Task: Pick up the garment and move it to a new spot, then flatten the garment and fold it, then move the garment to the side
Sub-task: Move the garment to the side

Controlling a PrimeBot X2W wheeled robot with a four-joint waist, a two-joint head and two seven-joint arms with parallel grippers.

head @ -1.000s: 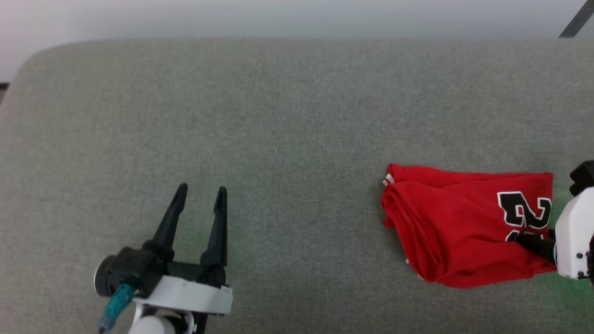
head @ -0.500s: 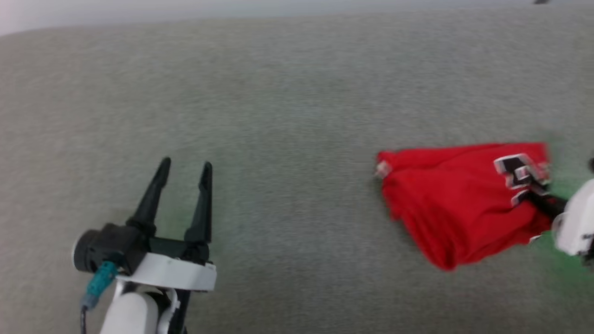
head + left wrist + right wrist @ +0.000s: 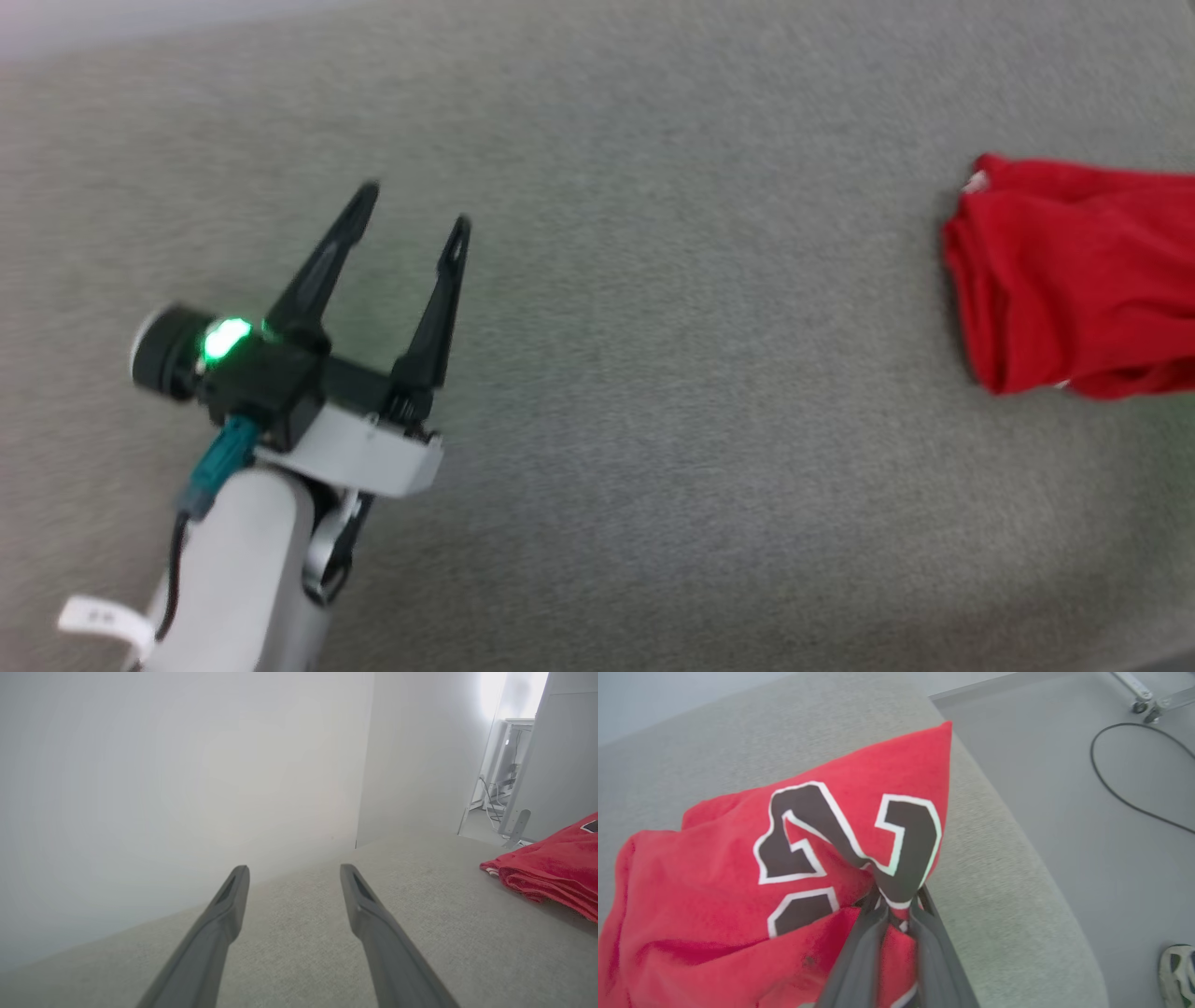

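A grey fabric-covered tabletop (image 3: 653, 392) meets a white wall (image 3: 163, 765). Beyond its rounded corner, a black cable (image 3: 1091, 758) and a shoe (image 3: 1177, 974) rest on the floor (image 3: 1041, 765).

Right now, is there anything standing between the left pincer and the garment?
Nothing visible does. Only bare grey surface lies between the open left pincer and the garment. The right pincer is shut on the garment's numbered part.
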